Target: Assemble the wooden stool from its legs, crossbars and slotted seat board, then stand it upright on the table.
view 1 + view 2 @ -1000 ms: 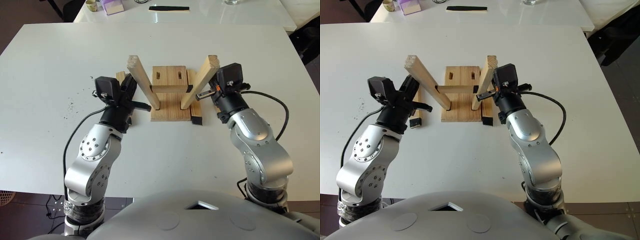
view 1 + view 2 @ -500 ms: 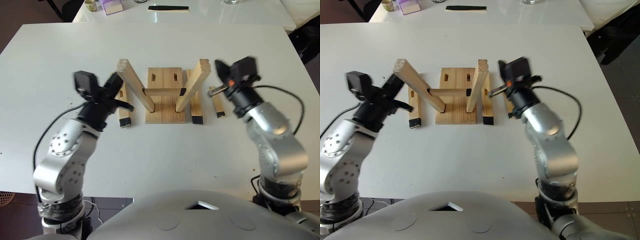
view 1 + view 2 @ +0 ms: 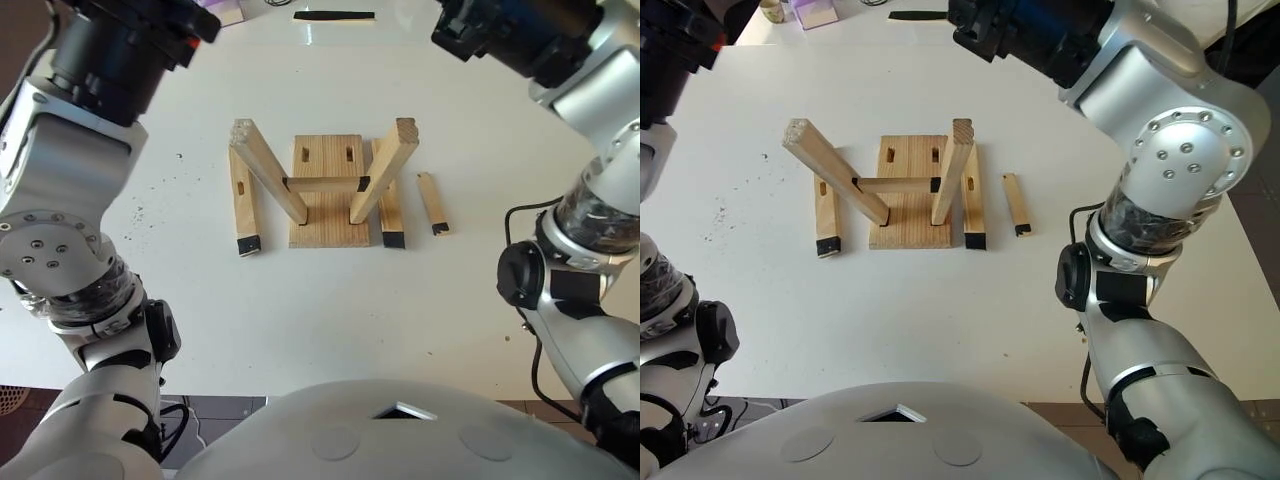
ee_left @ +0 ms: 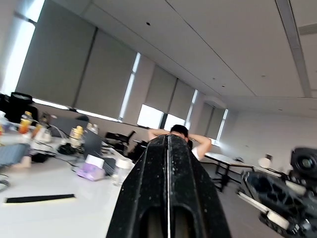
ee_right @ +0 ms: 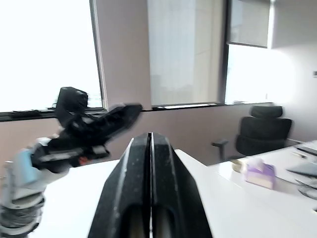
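The slotted seat board [image 3: 325, 225] lies flat on the white table. Two legs stand in it, splayed outward: one on the left [image 3: 265, 165], one on the right [image 3: 385, 170]. A thin crossbar [image 3: 322, 183] joins them. A loose leg [image 3: 243, 205] lies just left of the board and another [image 3: 390, 215] lies along its right edge. A short crossbar [image 3: 431, 203] lies further right. Both arms are raised high above the table, far from the stool. My left gripper [image 4: 168, 141] is shut with nothing in it. My right gripper [image 5: 150, 136] is likewise shut and empty.
Dark specks [image 3: 140, 210] dot the table left of the parts. Behind the work table stands a second table with a black strip [image 3: 334, 16] and a purple box [image 3: 225, 10]. Bare tabletop surrounds the stool parts on all sides.
Both arms swung up and outward from beside the stool's legs to high above the table. The half-built stool shifted slightly to the left. The short crossbar on the right came into sight.
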`<state>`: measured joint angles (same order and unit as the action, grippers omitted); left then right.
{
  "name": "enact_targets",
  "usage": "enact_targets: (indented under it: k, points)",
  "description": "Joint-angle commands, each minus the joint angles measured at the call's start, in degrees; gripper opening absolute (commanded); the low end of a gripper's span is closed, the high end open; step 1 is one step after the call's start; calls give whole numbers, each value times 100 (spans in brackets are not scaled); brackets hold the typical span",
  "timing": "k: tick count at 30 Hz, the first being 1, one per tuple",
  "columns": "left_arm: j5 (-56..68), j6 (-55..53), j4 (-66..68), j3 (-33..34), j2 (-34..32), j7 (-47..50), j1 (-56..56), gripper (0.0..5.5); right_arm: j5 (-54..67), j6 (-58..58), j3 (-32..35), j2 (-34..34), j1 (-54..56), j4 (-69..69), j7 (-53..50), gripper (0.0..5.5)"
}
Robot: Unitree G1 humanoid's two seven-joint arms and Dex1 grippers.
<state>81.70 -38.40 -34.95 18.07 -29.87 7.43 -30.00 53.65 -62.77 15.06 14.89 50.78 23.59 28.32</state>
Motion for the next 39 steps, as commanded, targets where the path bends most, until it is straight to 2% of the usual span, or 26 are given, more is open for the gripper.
enact_targets:
  k: [1, 5, 8, 12, 15, 17, 19, 21, 22, 25, 27, 30, 33, 39]
  points:
    - [8, -190, 59, -425, 107, 170, 587, 0, -310, 324, -543, 301, -736, 35, 244, 1]
    - [-928, -264, 684, -1029, 245, -446, 2040, 0, -1309, 886, -1851, 526, -2205, -154, 323, 1]
    - [-1460, -121, 932, -1224, 252, -837, 2543, 0, -1692, 1297, -2255, 508, -2559, -281, 355, 1]
    - [-1079, 244, 611, -860, 410, -993, 2121, 0, -1091, 1361, -1606, 250, -2050, -232, 152, 1]
    - [-851, 566, 392, -420, 387, -928, 1763, 0, -217, 1259, -812, 6, -1421, -296, -269, 1]
    - [-341, 886, 225, 199, 250, -806, 1422, 0, 439, 1242, -129, -22, -857, -632, -677, 1]
    - [281, 1119, 177, 823, 50, -764, 1216, 0, 617, 1272, 271, 190, -597, -1084, -809, 1]
    - [658, 1018, 239, 1279, -191, -1119, 1561, 0, -4, 1373, 8, 569, -789, -1596, -603, 1]
    - [447, 788, 350, 1312, -379, -1667, 2075, 0, -605, 1600, -482, 833, -1054, -1808, -377, 1]
    - [-889, 411, 1243, 921, -910, -3169, 3750, 0, -1686, 2196, -1663, 1250, -1766, -2012, 411, 1]
    - [-1584, 415, 1327, 593, -1091, -3848, 4571, 0, -2099, 2576, -2155, 1380, -1988, -2033, 945, 1]
    - [-2615, 525, 804, -562, -1390, -4722, 5236, 0, -2612, 3280, -2632, 1373, -2123, -2405, 1683, 1]
    - [-3279, 688, 785, -1411, -1097, -4909, 4755, 0, -2853, 3751, -2990, 1333, -1967, -2918, 2616, 1]
    - [-4363, 974, 1485, -2147, -129, -4255, 3482, 0, -3340, 4219, -3551, 952, -1360, -4024, 3814, 1]
